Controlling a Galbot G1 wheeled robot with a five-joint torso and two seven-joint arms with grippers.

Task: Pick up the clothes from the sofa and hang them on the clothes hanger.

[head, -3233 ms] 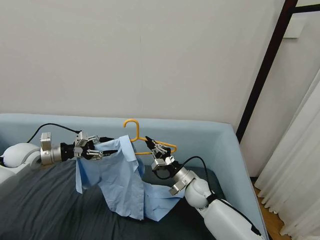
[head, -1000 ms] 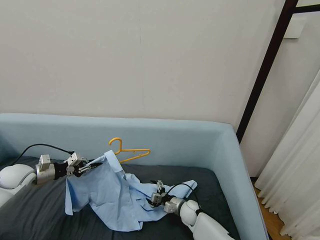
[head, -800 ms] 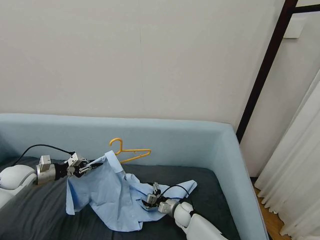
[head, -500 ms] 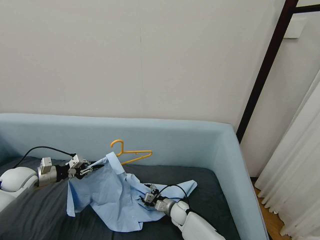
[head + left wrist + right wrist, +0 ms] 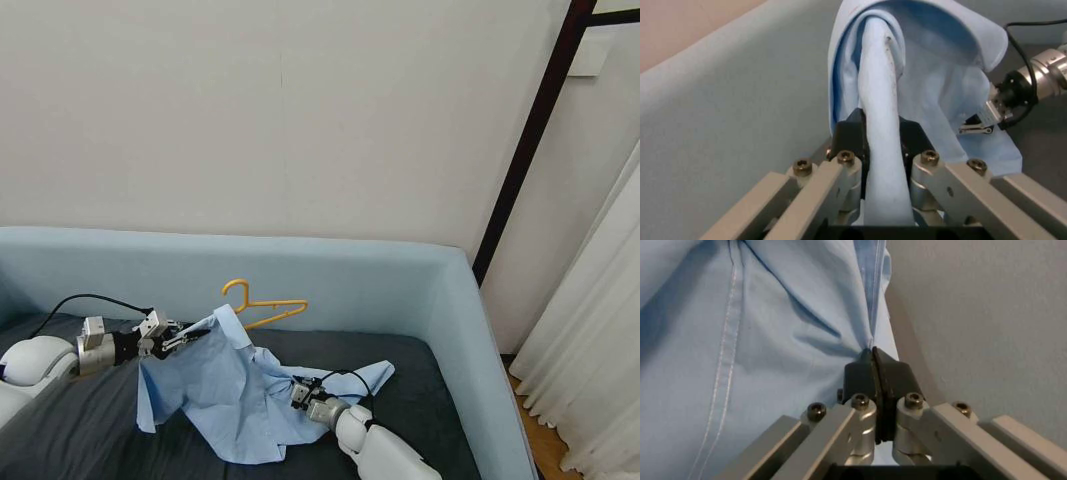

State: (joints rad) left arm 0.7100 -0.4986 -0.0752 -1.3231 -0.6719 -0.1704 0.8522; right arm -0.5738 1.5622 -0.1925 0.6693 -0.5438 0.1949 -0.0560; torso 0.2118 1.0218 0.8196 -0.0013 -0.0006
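My left gripper point(image 5: 172, 339) sits low on the left side over the sofa seat, jaws clamped on a rolled band of the light blue shirt point(image 5: 215, 390) close to its collar; in the left wrist view the left gripper point(image 5: 880, 134) has that band running straight up between the black pads point(image 5: 852, 131), fabric pinched tight. My right gripper point(image 5: 300, 393) is lower and nearer the middle, down at the seat point(image 5: 60, 430), fingers pressed together on a fold at the shirt's edge; the right wrist view confirms it, right gripper point(image 5: 875, 371) fully closed with the shirt point(image 5: 773, 315) seam caught at the tips and grey cushion beside it. Shirt hangs from the left grip, spreads down and rightward across the dark seat, crumpled around the right grip, one loose corner lying further right on the cushion. In the left wrist view the shirt point(image 5: 933, 85) folds over above my pads and the other arm's gripper shows farther off against the cloth. Yellow hanger point(image 5: 262, 303) is up at the collar, hook rising in front of the pale blue backrest point(image 5: 400, 285) of the sofa point(image 5: 470, 330), one arm sticking out bare to the right; cannot tell how far the other arm sits inside the shirt. Black cable point(image 5: 70, 302) loops off my left wrist
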